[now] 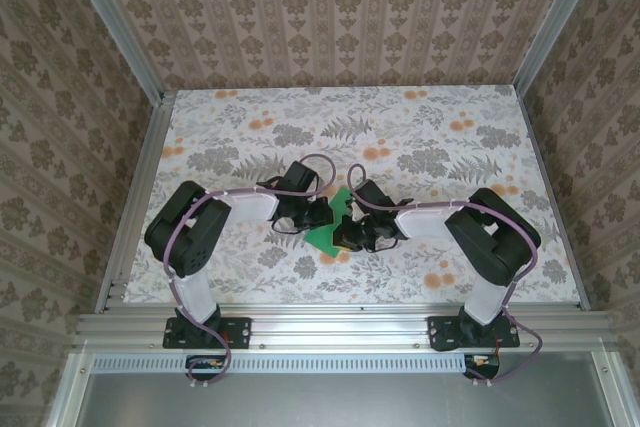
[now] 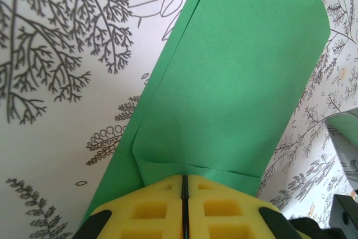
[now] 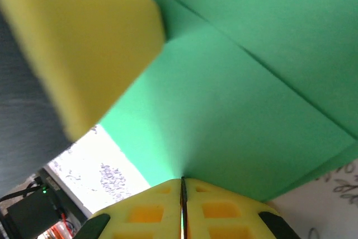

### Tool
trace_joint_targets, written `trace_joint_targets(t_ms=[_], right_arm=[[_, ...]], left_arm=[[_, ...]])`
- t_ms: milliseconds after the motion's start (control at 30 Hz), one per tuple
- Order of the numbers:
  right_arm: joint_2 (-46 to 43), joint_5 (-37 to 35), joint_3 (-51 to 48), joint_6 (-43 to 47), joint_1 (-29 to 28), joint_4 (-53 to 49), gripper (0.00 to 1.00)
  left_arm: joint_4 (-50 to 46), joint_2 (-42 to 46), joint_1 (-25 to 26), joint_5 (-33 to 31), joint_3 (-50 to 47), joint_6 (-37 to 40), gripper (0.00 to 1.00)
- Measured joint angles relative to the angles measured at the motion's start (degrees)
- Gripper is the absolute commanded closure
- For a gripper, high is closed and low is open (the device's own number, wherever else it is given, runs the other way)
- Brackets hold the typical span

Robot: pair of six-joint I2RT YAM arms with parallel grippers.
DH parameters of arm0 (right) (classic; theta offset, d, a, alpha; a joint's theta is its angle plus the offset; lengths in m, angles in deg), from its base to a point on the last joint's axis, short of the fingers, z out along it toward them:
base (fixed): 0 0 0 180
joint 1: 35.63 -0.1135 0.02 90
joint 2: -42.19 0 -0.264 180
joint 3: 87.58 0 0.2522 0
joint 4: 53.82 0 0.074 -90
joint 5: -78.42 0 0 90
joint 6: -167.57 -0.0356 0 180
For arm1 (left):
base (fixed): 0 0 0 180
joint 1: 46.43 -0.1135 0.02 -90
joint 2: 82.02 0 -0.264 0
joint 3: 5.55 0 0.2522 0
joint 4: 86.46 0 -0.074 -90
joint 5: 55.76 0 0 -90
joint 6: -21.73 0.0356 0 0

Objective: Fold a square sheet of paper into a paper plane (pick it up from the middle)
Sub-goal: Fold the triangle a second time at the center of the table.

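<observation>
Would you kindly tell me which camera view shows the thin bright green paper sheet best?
The left wrist view: the thin bright green paper sheet lies sharp, its folded flap and edges plain against the floral tabletop. The right wrist view shows it close and blurred; the top external view, a small half-hidden patch.

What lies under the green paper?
The floral tabletop shows around the green paper; the patch directly under the sheet is covered, so nothing there can be checked.

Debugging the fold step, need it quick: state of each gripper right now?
Left gripper: closed, pinching an edge of the green paper.
Right gripper: closed, pinching the same green paper.
</observation>
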Motion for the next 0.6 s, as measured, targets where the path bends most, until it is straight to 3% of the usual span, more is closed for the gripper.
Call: trace_joint_targets(t_ms=[200, 300, 467, 600], right_arm=[[0.02, -0.20, 0.00, 0.85, 0.00, -0.17, 0.91], [0.02, -0.20, 0.00, 1.27, 0.00, -0.15, 0.91], [0.02, -0.20, 0.00, 1.36, 0.00, -0.11, 0.92], [0.02, -0.17, -0.15, 1.33, 0.00, 0.13, 0.92]], left_arm=[[-0.04, 1.14, -1.09, 0.90, -0.48, 0.02, 0.74], [0.02, 2.58, -1.79, 1.66, -0.68, 0.02, 0.72], [0.50, 5.68, -2.21, 3.48, -1.16, -0.42, 0.84], [0.46, 6.40, -2.21, 4.35, -1.46, -1.22, 0.88]])
